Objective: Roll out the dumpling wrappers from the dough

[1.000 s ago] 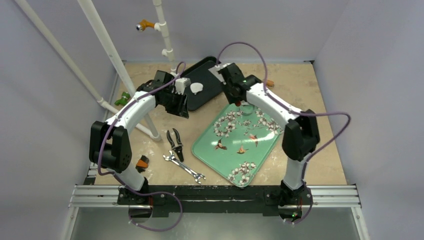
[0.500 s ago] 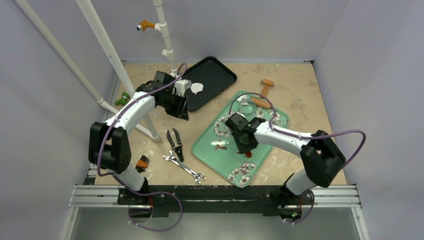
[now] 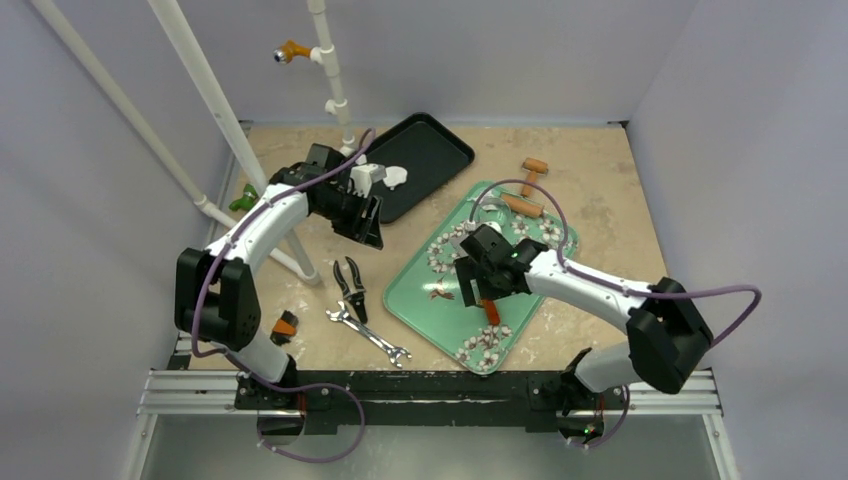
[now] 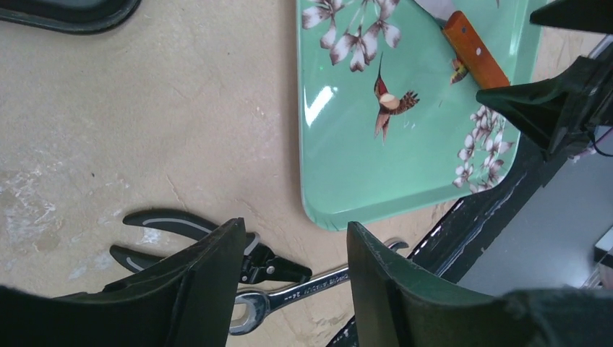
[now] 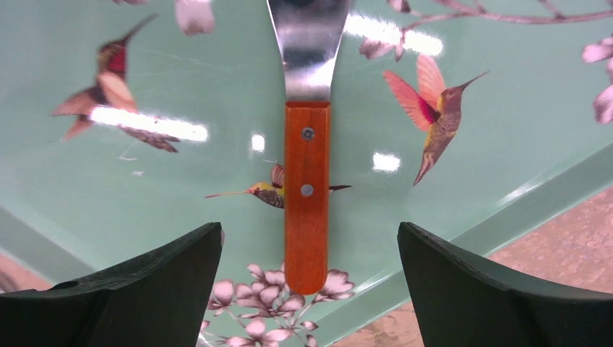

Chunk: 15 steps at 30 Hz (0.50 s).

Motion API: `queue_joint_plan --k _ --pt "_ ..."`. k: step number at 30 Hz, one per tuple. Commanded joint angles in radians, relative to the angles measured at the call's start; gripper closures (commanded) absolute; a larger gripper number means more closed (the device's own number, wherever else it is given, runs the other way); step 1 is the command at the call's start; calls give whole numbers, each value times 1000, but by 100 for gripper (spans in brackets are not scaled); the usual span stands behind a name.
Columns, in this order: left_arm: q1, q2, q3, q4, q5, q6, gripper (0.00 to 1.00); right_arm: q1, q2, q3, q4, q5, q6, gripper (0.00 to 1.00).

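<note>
Nearest, on the green tray, the spatula lies under the right gripper. Its fingers stand wide apart either side of the wooden handle and grip nothing. The handle's long axis runs square to the gap, so closing should catch it. Farther left, the left gripper hangs over the table, fingers parted and empty. The dumpling wrapper lies beyond, on the black tray, just behind the left wrist; that arm is nearer.

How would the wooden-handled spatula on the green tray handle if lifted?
Probably rigid: the spatula has a riveted wooden handle and metal blade. It lies flat, so unlikely to roll, though it may slide on the glossy tray.
</note>
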Motion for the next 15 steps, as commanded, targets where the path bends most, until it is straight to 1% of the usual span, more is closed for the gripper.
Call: queue_joint_plan --k 1,4,6,7,9,10,11,12,14,15 --pt "-3 -101 45 -58 42 113 46 -3 -103 89 11 52 -20 2" --pt "-11 -151 24 -45 46 177 42 -28 -173 120 79 82 -69 1" --pt "-12 -192 -13 -3 51 214 42 -75 -230 104 181 95 -104 1" --pt "-12 -214 -37 27 33 229 42 -114 -263 85 236 113 -113 1" --pt "-12 -279 -99 104 6 245 42 -190 -344 19 371 127 -130 1" --pt "-13 -312 -129 144 16 253 38 -226 -394 -29 459 144 -146 1" --pt "-15 -347 -159 189 32 248 35 -254 -446 -86 583 184 -159 1" --pt "-21 -376 -186 239 47 243 34 -281 -508 -144 674 225 -170 1" --pt "-44 -408 -220 307 62 248 33 -336 -581 -250 840 274 -191 1" --pt "-61 -415 -228 328 54 254 33 -366 -605 -293 897 274 -205 1"
